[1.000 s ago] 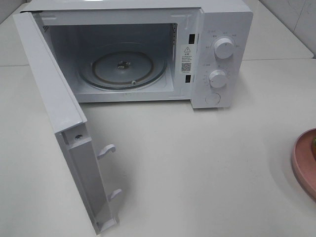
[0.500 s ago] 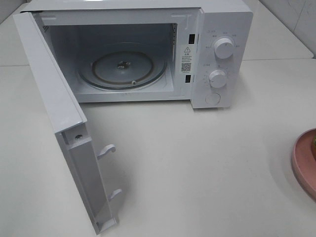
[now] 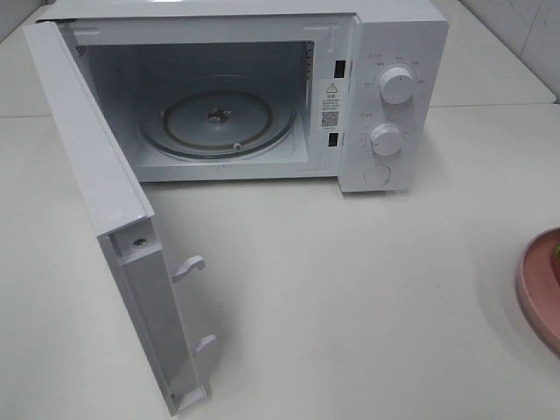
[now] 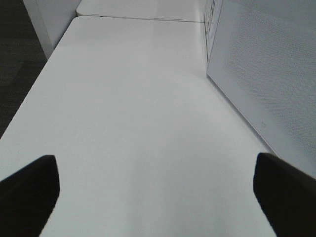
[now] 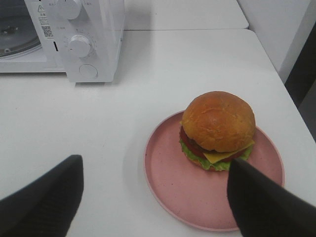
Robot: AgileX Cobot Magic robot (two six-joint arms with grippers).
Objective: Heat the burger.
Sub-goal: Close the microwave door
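The burger (image 5: 217, 129), with a golden-brown bun, lettuce, tomato and cheese, sits upright on a round pink plate (image 5: 173, 182) in the right wrist view. My right gripper (image 5: 155, 197) is open and hovers short of the plate. Its dark fingers (image 5: 44, 202) are spread wide and touch nothing, and the burger lies ahead, nearer one finger. My left gripper (image 4: 158, 195) is open over bare white table, beside the microwave door (image 4: 266, 74). In the exterior high view only the plate's rim (image 3: 538, 289) shows at the right edge, and neither gripper appears there.
The white microwave (image 3: 394, 52) stands at the back of the table. Its door (image 3: 87, 149) is swung wide out toward the front left. The glass turntable (image 3: 219, 122) inside carries nothing. Two knobs (image 3: 396, 86) are on its right panel.
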